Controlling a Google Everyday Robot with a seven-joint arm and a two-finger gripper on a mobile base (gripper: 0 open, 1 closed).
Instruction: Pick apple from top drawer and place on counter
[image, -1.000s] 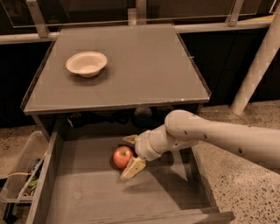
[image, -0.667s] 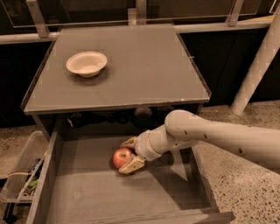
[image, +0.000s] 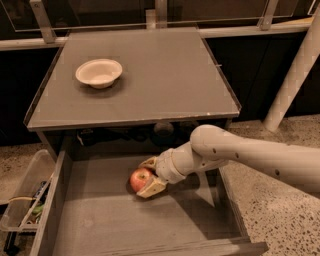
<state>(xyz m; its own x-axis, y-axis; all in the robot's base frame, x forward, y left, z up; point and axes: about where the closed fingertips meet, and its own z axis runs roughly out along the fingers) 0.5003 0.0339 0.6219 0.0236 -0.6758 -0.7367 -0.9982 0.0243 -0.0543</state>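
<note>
Closing in since a second ago, the gripper (image: 146, 177) has narrowed its two pale fingers (image: 151, 187) onto the apple (image: 139, 179), which sits on the floor of the top drawer (image: 100, 220), between the fingertips (to the camera's left of the wrist). Both fingers seem to touch it, one on its near side and one on its far side, so I judge it gripped but not yet lifted. Above and behind lies the counter (image: 165, 75), with a white bowl (image: 99, 73) at its far left

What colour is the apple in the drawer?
Red with a yellowish patch, in the camera view; the gripper is around the apple.
</note>
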